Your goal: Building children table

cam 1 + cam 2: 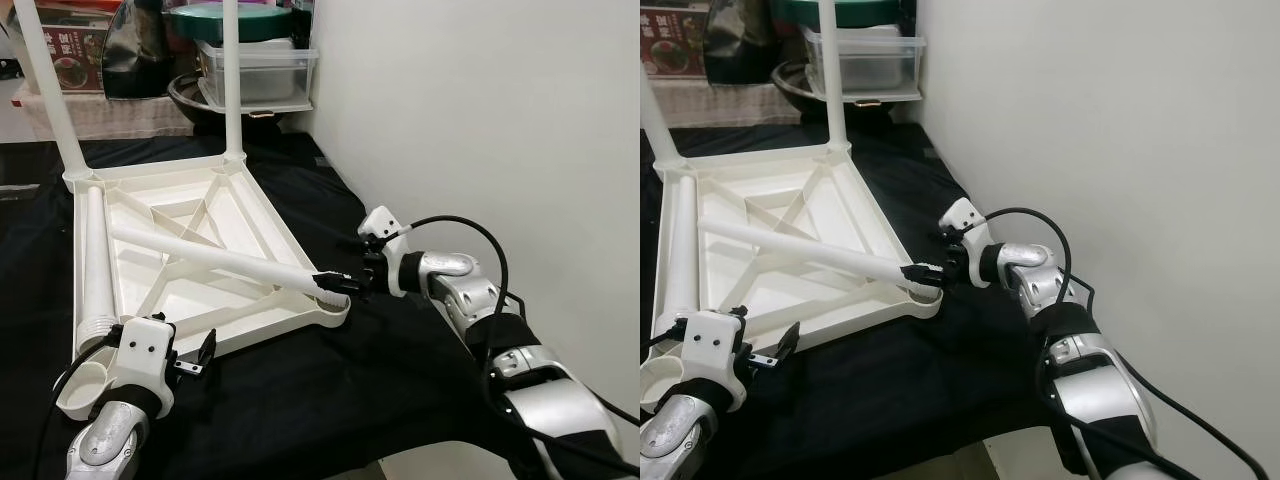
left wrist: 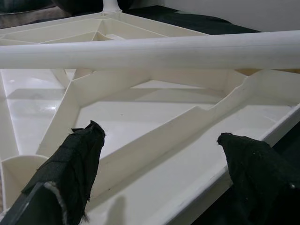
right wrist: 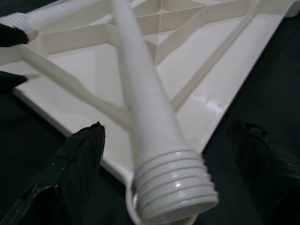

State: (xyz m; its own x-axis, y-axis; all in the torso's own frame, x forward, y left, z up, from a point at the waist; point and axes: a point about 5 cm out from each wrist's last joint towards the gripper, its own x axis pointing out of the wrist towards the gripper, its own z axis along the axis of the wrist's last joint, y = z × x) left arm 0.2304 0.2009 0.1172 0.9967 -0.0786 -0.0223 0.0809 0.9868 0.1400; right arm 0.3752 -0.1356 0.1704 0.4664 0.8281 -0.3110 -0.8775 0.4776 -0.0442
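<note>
At the near right corner of the upturned white tabletop [image 1: 190,215], the right gripper [image 1: 345,285] hangs with its two black fingers [image 3: 75,164] spread wide on either side of the threaded end of a loose white table leg [image 1: 215,257], not closed on it. That threaded end rests at the corner socket [image 1: 330,305], and the leg slants from there back across the ribbed underside toward the left edge. At the near left corner, the left gripper [image 1: 195,358] is released too, its fingers [image 2: 77,159] apart and pointing over the near rim of the tabletop, grasping nothing. Just beside it lies a second loose leg [image 1: 95,265], stretched along the left edge with its threaded end close to the gripper's wrist. Two more legs stand upright in the far corners: one at the far left [image 1: 50,90], one at the far right [image 1: 232,80]. The tabletop lies underside up on a black cloth [image 1: 300,400]. Beyond the cloth's far edge sit a clear plastic box [image 1: 255,70] and a dark bowl [image 1: 195,100], beside a white wall [image 1: 480,120]
</note>
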